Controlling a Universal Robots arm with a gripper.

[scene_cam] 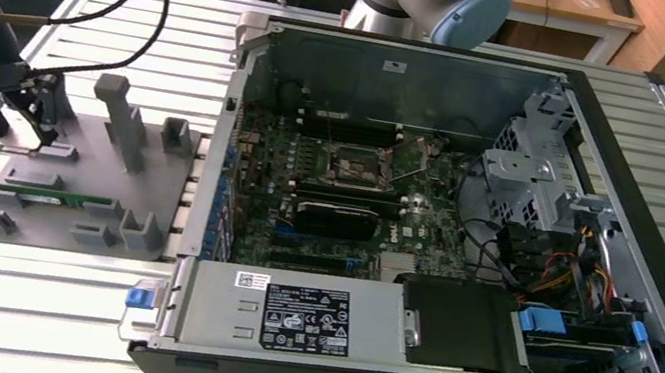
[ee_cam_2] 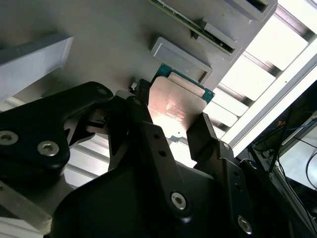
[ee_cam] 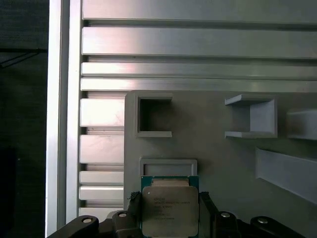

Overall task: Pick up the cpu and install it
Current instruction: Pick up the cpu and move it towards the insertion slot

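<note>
First wrist view: the gripper [ee_cam: 170, 204] is clamped on the cpu [ee_cam: 170, 212] by two opposite edges, just above the grey holder tray [ee_cam: 223, 163]. The chip is probably light, stiff, slick-topped and fragile underneath, so the edges suit gripping.

cpu [ee_cam: 170, 210]: in the first wrist view I see a few faint lines of dark print on its metal top, too fine for me to read.
black label [scene_cam: 309, 322]: in the exterior view it sits on the silver housing [scene_cam: 217, 314] at the near edge of the case [scene_cam: 456, 96]. It carries white marks and rows of tiny text, none legible to me.
white sticker [scene_cam: 252, 281]: just beside the black label, toward the exterior view's left, with a barcode-like patch I cannot read.
small white sticker [scene_cam: 392, 65]: on the case's inner far wall, and I can make out no characters.
</note>
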